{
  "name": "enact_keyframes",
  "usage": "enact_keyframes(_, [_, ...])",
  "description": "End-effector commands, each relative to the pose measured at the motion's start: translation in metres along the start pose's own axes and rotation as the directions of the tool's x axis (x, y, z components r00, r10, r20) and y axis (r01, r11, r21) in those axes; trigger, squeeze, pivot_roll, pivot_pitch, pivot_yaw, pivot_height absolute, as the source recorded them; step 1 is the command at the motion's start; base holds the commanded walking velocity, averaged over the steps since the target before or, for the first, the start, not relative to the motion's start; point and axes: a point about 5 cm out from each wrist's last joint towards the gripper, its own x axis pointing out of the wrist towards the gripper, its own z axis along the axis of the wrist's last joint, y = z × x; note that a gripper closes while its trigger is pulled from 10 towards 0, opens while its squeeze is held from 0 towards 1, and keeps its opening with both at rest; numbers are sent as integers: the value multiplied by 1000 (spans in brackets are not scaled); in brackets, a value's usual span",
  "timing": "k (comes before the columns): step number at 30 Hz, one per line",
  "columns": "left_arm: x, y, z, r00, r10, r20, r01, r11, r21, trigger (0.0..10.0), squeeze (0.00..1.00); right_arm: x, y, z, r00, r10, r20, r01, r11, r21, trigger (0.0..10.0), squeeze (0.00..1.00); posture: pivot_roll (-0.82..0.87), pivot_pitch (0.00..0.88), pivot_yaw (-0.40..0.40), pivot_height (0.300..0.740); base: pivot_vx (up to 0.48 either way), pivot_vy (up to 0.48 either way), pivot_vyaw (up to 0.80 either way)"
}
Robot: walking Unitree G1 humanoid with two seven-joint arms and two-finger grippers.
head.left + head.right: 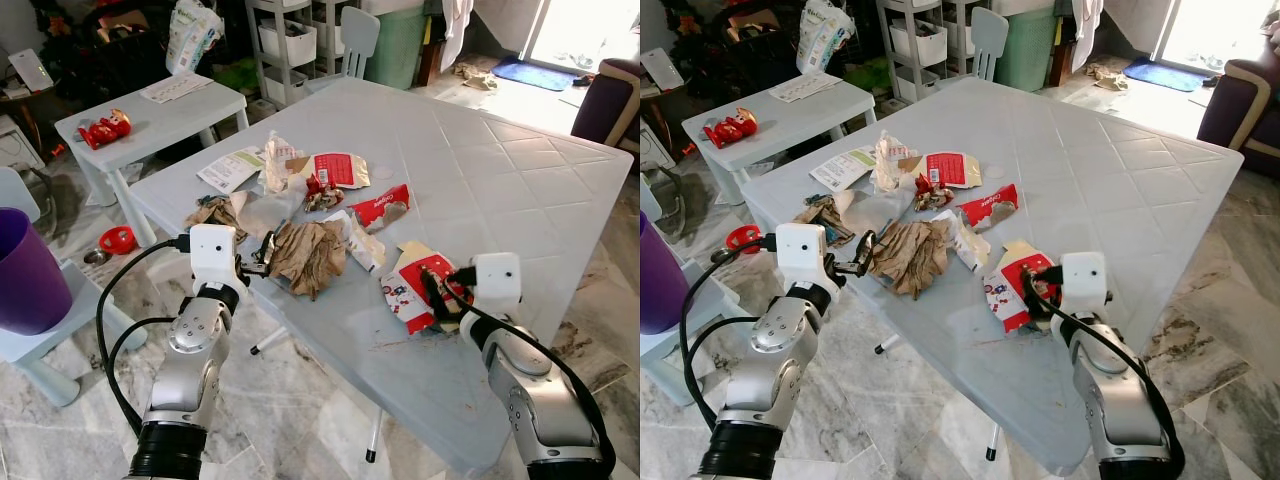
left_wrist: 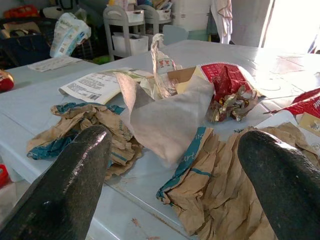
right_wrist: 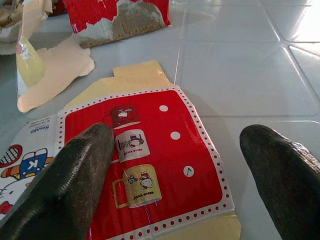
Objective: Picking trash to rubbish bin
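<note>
Left eye view: crumpled brown paper (image 1: 308, 256)

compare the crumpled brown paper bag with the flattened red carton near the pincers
The crumpled brown paper bag is plain and bunched in folds; the flattened red printed cardboard carton lies flat, with cartoon prints. The bag lies before the open left pincer; the carton before the open right pincer. Both rest on the pale blue plastic table.
</note>
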Motion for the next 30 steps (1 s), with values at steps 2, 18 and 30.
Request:
enact_keyframes(2, [-2,2,4,1000,7,7,-7,1000,5,10000,0,2,6,-10,997,31,-70,-32,999,-11,10000,0,-44,13,8,740,0,0,0])
enact_keyframes(18, [-1,0,3,1000,7,-7,-7,1000,-6,10000,0,5,10,-2,987,143,-73,-130,978,161,10000,0,-49,11,13,740,0,0,0])
enact_keyframes(30, [3,-1,4,1000,-3,-1,3,1000,-4,10000,0,-25,5,29,953,288,90,-275,952,-138,10000,0,-77,0,10,740,0,0,0])
